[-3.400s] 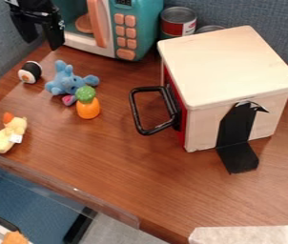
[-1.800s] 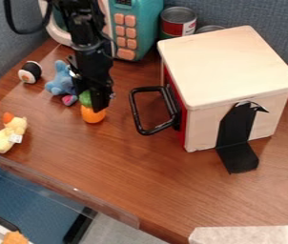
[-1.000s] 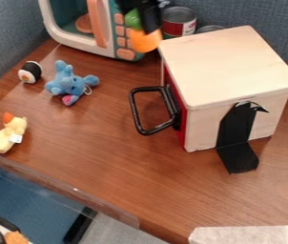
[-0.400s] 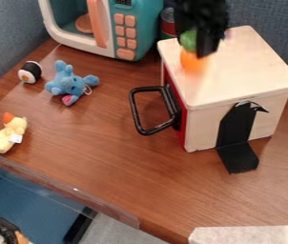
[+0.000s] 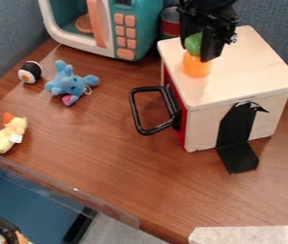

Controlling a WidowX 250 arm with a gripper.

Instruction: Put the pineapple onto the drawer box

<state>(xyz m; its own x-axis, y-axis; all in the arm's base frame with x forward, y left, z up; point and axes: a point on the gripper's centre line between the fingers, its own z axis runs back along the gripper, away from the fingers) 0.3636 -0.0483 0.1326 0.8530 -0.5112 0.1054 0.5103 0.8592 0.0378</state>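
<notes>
My gripper (image 5: 202, 47) is over the left part of the drawer box's top, pointing down. It is shut on the pineapple (image 5: 196, 66), with one finger on each side of the green leaves, and the orange body shows below them. The pineapple is upright over the pale wooden top of the drawer box (image 5: 245, 71), close to its left edge; whether its base touches the wood, I cannot tell. The box's red drawer front and black handle face left.
A teal toy microwave (image 5: 143, 28) and a can (image 5: 170, 23) stand behind. On the brown table (image 5: 121, 162) at the left lie a blue plush toy (image 5: 67, 82), a sushi toy (image 5: 30, 72) and a yellow duck (image 5: 7, 135). Black tape (image 5: 239, 157) runs down the box's front.
The pineapple was lifted from the table beside the blue plush and carried right, past the microwave, to above the box. Since the last earlier frame, it has come slightly lower in the view.
</notes>
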